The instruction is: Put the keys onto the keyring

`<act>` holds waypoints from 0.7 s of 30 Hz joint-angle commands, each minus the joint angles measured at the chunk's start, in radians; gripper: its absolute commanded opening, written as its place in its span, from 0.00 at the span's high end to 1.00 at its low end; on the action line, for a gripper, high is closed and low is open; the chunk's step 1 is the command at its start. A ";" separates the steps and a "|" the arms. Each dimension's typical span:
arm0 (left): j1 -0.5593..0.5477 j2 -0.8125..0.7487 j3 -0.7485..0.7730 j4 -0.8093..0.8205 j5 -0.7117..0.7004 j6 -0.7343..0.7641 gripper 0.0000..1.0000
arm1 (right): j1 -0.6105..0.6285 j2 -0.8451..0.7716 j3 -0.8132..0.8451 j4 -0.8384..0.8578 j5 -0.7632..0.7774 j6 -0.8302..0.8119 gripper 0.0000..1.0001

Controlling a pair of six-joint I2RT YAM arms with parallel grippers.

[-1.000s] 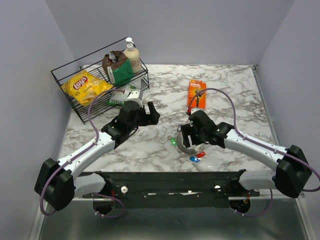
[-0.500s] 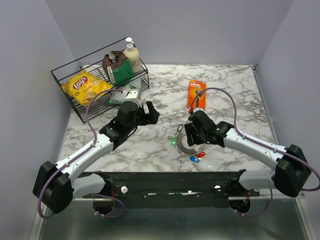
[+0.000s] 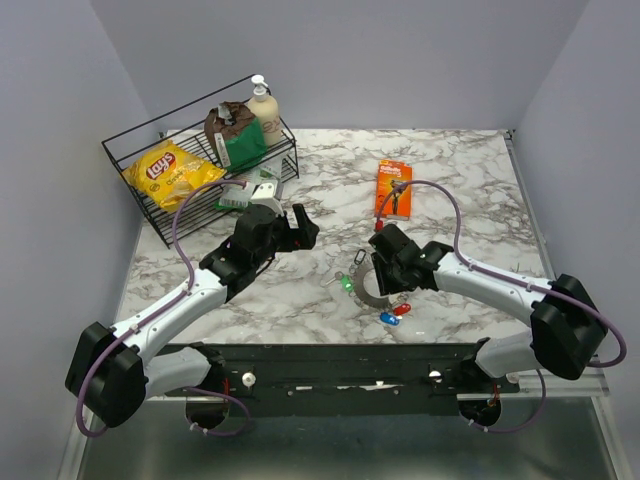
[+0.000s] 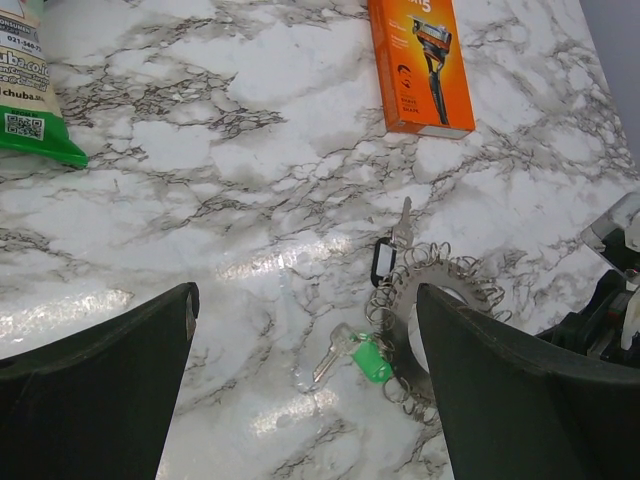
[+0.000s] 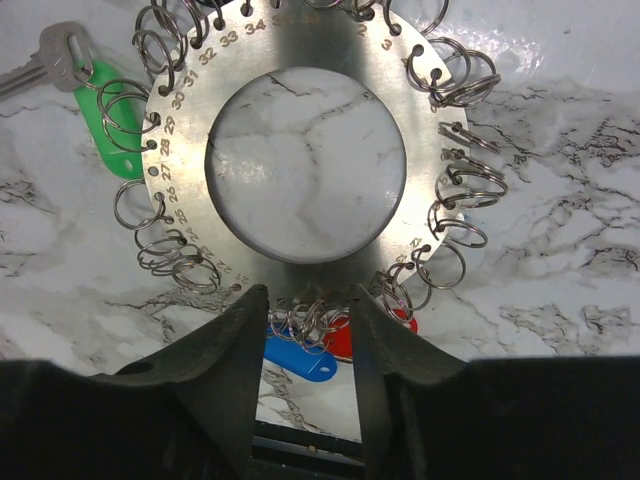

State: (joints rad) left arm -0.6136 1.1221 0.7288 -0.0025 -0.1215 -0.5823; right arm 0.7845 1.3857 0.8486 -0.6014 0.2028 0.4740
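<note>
Right wrist view looks straight down on the keyring point(image 5: 300, 45), a flat steel disc with numbered holes and a loose split ring in most of them, lying flat on the marble worktop point(image 3: 470, 190). The right gripper point(image 5: 305, 320) hangs over the disc's near rim with its fingers apart and nothing between them but rings; whether the tips touch the metal cannot be told. The green key point(image 5: 103, 118) lies at the disc's left edge, its tag overlapping a couple of split rings, and it may already be hooked on, though the threading itself is not visible. The blue key point(image 5: 297, 360) and the red key point(image 5: 340, 342) lie side by side just past the near rim, half hidden under rings and the fingers, and nothing shows them fastened. In the left wrist view a key with a black tag point(image 4: 383, 262) sits at the far edge of the disc, again with the join unclear. The left gripper point(image 3: 297, 222) is held well apart from the ring, jaws wide and empty. Judged from this, at most a key or two are on; red and blue look left to do, and no key is in hand.
</note>
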 commanded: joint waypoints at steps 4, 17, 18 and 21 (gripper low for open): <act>0.000 0.008 -0.006 0.021 -0.004 0.009 0.01 | 0.007 0.024 -0.011 -0.001 -0.011 0.009 0.61; 0.002 0.019 -0.009 0.029 -0.003 0.015 0.01 | 0.009 0.075 0.000 -0.032 -0.066 0.014 0.66; 0.002 0.021 -0.009 0.029 -0.003 0.015 0.01 | 0.010 0.082 0.000 -0.034 -0.071 0.015 0.66; 0.000 0.027 -0.011 0.027 -0.013 0.013 0.01 | 0.012 0.096 0.007 -0.050 -0.088 0.012 0.69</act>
State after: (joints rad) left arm -0.6136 1.1358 0.7288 0.0010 -0.1211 -0.5797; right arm 0.7860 1.4563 0.8482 -0.6071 0.1520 0.4789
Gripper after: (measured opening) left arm 0.987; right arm 0.318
